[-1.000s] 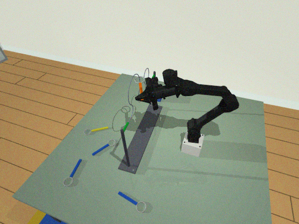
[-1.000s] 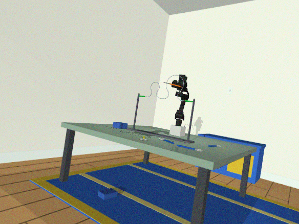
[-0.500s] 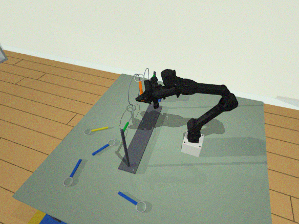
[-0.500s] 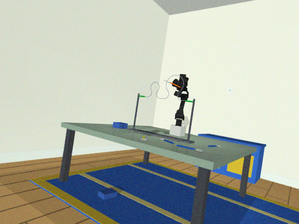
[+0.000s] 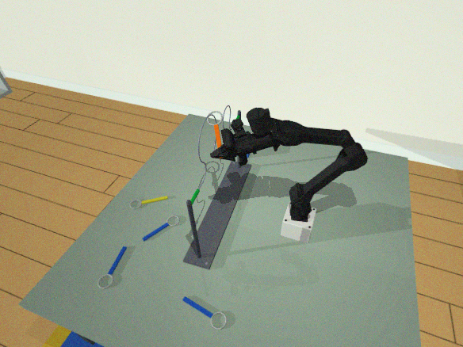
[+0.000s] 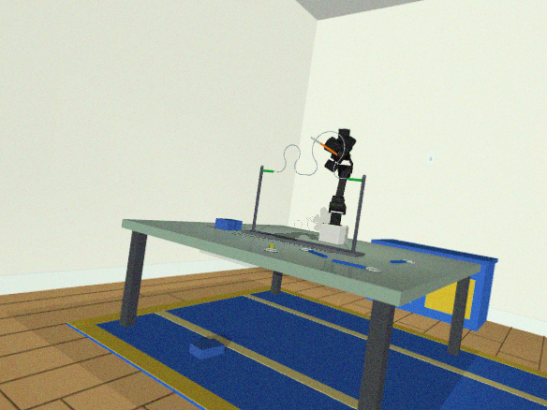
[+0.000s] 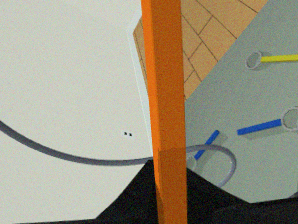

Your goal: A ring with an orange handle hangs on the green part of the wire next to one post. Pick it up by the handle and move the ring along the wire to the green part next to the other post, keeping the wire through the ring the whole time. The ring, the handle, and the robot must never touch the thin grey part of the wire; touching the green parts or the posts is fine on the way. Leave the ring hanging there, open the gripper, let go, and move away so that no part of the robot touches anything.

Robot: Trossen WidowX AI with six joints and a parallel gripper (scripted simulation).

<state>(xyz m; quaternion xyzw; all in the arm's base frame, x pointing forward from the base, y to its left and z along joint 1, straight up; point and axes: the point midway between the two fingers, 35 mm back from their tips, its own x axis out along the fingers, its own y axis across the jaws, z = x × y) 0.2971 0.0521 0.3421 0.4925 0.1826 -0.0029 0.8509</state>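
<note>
The ring is high up at the tall bend of the thin grey wire; the wire appears to pass through it, contact cannot be told. Its orange handle slants down to my gripper, which is shut on it. In the wrist view the handle crosses in front of the wire, and the ring is out of sight. Green parts adjoin the near post and the far post.
The posts stand on a dark base board. A yellow-handled ring and blue-handled rings lie on the table. A blue box is near the far post. The wire's bends are close to my fingers.
</note>
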